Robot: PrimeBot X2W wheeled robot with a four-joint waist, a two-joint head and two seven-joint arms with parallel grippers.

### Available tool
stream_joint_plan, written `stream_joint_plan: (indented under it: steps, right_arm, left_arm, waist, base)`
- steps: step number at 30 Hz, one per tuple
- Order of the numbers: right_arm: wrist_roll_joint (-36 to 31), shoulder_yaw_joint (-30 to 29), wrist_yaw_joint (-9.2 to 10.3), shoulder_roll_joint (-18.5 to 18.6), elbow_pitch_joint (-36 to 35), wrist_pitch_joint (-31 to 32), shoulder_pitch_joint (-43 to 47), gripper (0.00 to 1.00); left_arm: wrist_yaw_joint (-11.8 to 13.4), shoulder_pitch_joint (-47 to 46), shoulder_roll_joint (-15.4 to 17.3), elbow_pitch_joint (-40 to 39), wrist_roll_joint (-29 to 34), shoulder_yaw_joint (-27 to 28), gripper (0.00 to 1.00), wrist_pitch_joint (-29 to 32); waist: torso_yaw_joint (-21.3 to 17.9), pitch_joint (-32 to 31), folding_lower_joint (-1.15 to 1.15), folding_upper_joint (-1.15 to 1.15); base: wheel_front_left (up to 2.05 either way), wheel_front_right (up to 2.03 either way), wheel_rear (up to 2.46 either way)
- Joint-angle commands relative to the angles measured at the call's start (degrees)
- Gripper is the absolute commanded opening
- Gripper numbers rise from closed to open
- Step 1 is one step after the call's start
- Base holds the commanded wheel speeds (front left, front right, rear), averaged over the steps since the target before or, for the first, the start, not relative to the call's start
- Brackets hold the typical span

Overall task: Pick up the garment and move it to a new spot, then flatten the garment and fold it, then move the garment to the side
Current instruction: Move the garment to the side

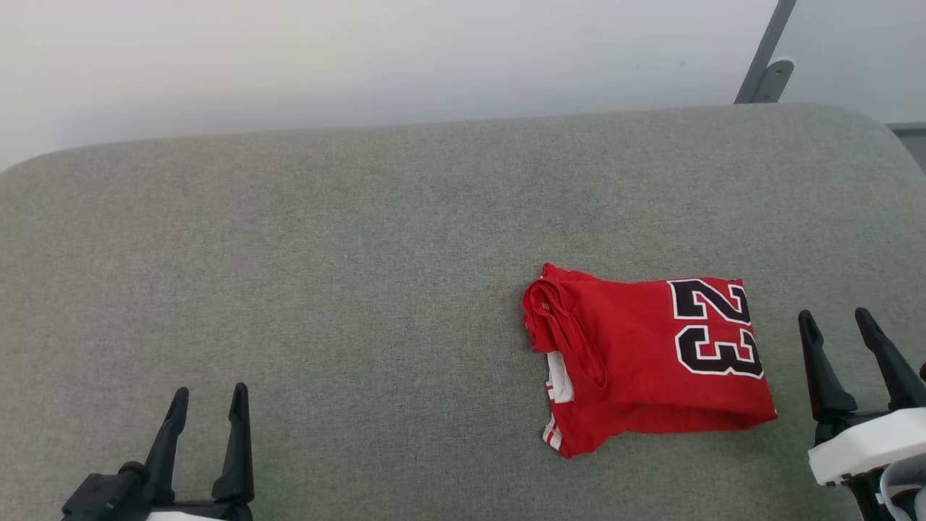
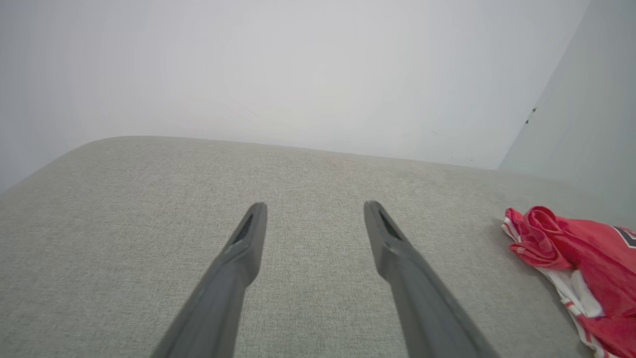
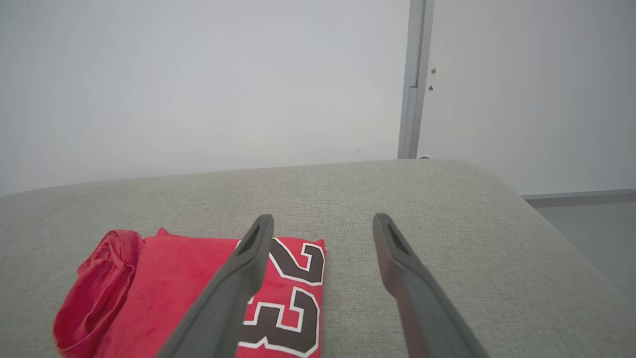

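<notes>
We find the garment (image 1: 644, 354) folded into a compact red bundle in the right half of the head view, lying on the gray padded surface (image 1: 325, 217) with its black-and-white "23" facing up and a bit of striped white sleeve showing at its lower left edge. Our left gripper (image 1: 210, 392) sits at the lower left of the frame, well apart from the cloth, fingers spread wide and empty. Our right gripper (image 1: 834, 317) stands at the right edge, just beside the bundle, likewise wide and empty.
</notes>
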State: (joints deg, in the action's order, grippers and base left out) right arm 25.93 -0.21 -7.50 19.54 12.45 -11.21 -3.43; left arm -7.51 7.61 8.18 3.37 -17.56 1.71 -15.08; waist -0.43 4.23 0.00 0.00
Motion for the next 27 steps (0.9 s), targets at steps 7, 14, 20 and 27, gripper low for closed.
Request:
stream_joint_plan:
  steps: [7, 14, 20, 27]
  right_arm:
    - [0.3, 1.4, 0.03, 0.9, -2.0, 3.3, -1.5, 1.0]
    - [1.4, 8.9, 0.03, 7.0, -0.2, 21.9, -8.5, 1.0]
    - [5.7, 11.3, 0.03, 11.0, -0.5, 38.0, -13.4, 1.0]
    - [8.1, 11.3, 0.03, 10.8, -2.6, 51.2, -13.8, 1.0]
  left_arm:
    - [0.1, -2.0, 0.6, -0.4, 0.1, -0.8, 1.0, -0.1]
    - [0.1, -8.4, 2.2, 1.3, -1.0, -4.8, 1.0, -0.1]
    - [0.1, -12.8, 2.3, 2.1, -1.8, -6.8, 1.0, -0.1]
    - [0.1, -16.4, 2.0, 2.5, -2.1, -7.8, 1.0, -0.1]
  waist:
    - [0.0, 2.4, 0.0, 0.0]
    - [0.8, 8.8, 0.0, 0.0]
    - [2.3, 14.0, 0.0, 0.0]
    - [4.2, 18.7, 0.0, 0.0]
  base:
    - [0.0, 0.0, 0.0]
    - [0.0, 0.0, 0.0]
    - [0.0, 0.0, 0.0]
    - [0.0, 0.0, 0.0]
